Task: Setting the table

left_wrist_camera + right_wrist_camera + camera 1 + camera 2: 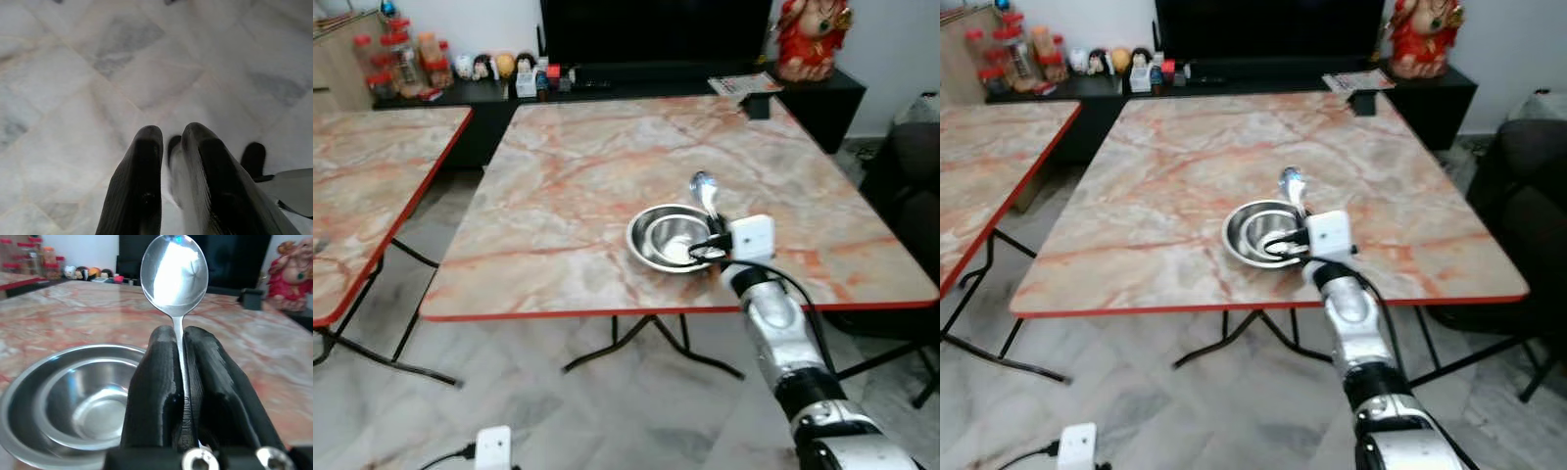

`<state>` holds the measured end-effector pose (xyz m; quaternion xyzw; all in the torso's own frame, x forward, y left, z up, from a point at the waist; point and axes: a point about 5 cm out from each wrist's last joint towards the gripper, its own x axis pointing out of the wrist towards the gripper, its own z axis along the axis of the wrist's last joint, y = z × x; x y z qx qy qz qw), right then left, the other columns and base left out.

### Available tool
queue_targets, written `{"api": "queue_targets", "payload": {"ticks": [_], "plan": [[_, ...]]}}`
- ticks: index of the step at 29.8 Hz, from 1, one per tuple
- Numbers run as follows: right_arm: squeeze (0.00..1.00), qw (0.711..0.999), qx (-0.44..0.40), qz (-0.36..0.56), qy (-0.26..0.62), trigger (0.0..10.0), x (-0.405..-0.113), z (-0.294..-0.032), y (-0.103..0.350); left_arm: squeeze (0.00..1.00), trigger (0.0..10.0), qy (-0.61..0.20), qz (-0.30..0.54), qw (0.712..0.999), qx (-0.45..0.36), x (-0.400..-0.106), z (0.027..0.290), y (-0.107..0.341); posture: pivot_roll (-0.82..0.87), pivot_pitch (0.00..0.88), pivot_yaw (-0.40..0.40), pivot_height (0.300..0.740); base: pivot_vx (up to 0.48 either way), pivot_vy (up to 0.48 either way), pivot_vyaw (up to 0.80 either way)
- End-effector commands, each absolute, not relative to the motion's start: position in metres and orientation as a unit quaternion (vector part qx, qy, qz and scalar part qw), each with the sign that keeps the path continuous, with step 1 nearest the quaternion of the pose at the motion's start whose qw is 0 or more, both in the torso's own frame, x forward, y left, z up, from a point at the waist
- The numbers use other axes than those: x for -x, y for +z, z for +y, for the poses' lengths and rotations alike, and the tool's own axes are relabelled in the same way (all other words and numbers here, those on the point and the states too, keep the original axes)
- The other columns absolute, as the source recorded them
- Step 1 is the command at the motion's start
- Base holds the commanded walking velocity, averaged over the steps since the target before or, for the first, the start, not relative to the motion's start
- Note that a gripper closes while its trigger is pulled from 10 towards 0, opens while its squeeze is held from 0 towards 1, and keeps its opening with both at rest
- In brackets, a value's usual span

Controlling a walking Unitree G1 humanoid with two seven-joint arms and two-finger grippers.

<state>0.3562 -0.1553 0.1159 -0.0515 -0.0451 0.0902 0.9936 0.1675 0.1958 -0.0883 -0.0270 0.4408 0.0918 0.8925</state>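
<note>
Left eye view: there's a marble-pattern table (587, 186) with a red edge, and a steel bowl (668, 238) sits on it near the front edge, about midway along it. The right gripper (713, 245) is reaching in from the lower right, right at the bowl's right rim, with a spoon (704, 189) pinched between its fingers. The spoon's bowl end sticks out past the fingers, over the table just behind the steel bowl. A second table (372, 186) of the same look stands off to the left, and a dark low cabinet (607, 88) with little jars and figurines runs along the back wall, with a red statue (811, 37) on its right end.

Right eye view: same scene, nothing extra to add really, bowl and spoon sit the same way.

Left wrist view: the left gripper (168, 147) hangs over a pale marble-tile floor (98, 88). Its fingers (142, 181) are close together with only a thin gap, and nothing is between them.

Right wrist view: best look at the grab. The two black fingers (154, 387) are squeezed onto the spoon's handle, with the spoon standing up between them, and the bowl just beside and below the fingers
</note>
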Motion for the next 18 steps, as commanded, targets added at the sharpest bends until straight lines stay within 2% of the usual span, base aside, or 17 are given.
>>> {"api": "queue_targets", "payload": {"ticks": [1, 18], "plan": [[0.00, 0.992, 0.049, -0.051, 0.106, 10.0, -0.3577, -0.1433, 0.1195, 0.00, 10.0, 0.100, 0.446, 0.889, 0.023, -0.1642, 0.2028, -0.0888, -0.06, 0.000, 0.008, 0.740, 0.000, 0.000, 0.00], [0.00, 0.993, 0.042, -0.049, 0.104, 10.0, -0.3573, -0.1429, 0.1180, 0.00, 10.0, 0.104, 0.441, 0.891, 0.038, -0.1628, 0.2015, -0.0892, -0.05, 0.000, 0.007, 0.740, 0.000, 0.000, 0.00]]}}
